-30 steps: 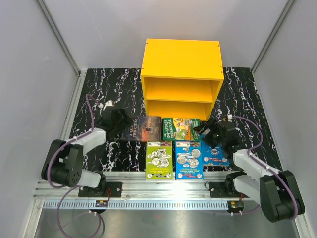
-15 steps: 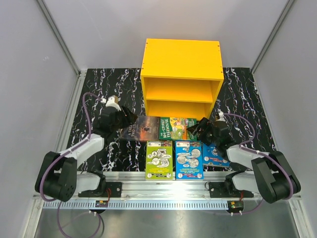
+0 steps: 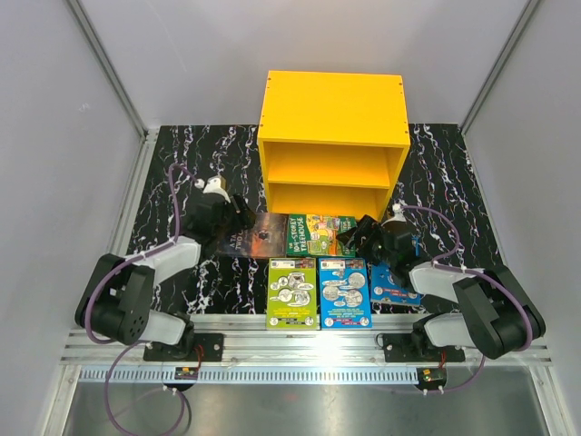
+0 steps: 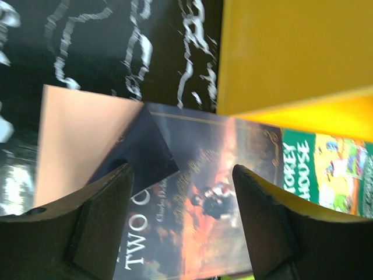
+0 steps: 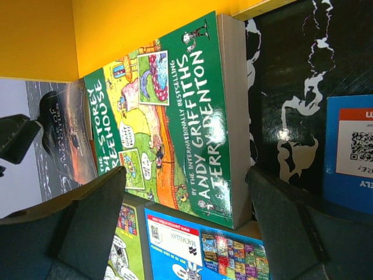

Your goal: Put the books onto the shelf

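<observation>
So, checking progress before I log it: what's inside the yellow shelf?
Nothing visible: both compartments of the shelf show only bare yellow boards. Their back parts are hidden under its top and middle board. The books lie on the table in front.

walls [image 3: 54,136]: plain grey | tabletop [image 3: 445,173]: black, white-veined | light: even

Top camera looks down from high on the near side toward the far shelf [image 3: 332,136]. Both wrist cameras sit close, facing down, sharing the dark book [image 4: 198,192] and green book [image 5: 169,122].
</observation>
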You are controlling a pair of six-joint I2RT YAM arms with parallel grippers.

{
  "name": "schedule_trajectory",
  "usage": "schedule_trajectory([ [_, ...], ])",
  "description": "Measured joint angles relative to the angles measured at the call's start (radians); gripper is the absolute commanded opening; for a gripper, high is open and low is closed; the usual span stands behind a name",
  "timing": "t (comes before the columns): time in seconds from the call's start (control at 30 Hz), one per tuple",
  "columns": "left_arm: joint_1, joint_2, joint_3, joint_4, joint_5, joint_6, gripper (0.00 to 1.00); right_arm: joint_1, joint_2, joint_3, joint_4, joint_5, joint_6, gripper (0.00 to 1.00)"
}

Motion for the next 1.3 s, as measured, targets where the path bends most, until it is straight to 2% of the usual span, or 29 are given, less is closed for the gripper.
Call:
schedule_trajectory([
  [0.27, 0.006, 0.028, 0.049, -0.071, -0.153, 0.024, 0.75, 0.001, 0.002, -0.002, 0.006, -0.001, -0.004, 0.92],
  [0.4, 0.007, 0.068, 0.07, -0.097, -0.187, 0.031, 0.68, 0.001, 0.003, -0.002, 0.008, -0.001, -0.004, 0.93],
  [0.5, 0.009, 0.079, 0.07, -0.098, -0.198, 0.036, 0.55, 0.001, 0.008, -0.002, 0.013, -0.001, -0.003, 0.93],
  [0.53, 0.01, 0.08, 0.07, -0.101, -0.2, 0.038, 0.45, 0.001, 0.009, -0.002, 0.015, -0.001, -0.003, 0.93],
  [0.63, 0.013, 0.081, 0.07, -0.113, -0.208, 0.047, 0.24, 0.001, 0.014, -0.002, 0.022, -0.002, -0.003, 0.93],
  [0.67, 0.015, 0.081, 0.07, -0.115, -0.211, 0.046, 0.12, 0.001, 0.015, -0.002, 0.024, -0.002, -0.004, 0.93],
  [0.77, 0.021, 0.081, 0.07, -0.124, -0.224, 0.06, 0.0, 0.001, 0.018, -0.002, 0.03, -0.006, -0.008, 0.93],
  [0.97, 0.023, 0.063, 0.083, -0.17, -0.219, 0.069, 0.0, 0.019, -0.013, -0.027, 0.048, -0.019, -0.051, 0.94],
  [1.17, 0.022, -0.067, 0.179, -0.35, -0.194, 0.069, 0.0, 0.092, -0.076, -0.027, 0.019, 0.032, -0.087, 0.95],
  [1.3, 0.018, -0.144, 0.291, -0.463, -0.162, 0.074, 0.0, 0.133, -0.068, 0.001, 0.002, 0.014, -0.08, 0.95],
])
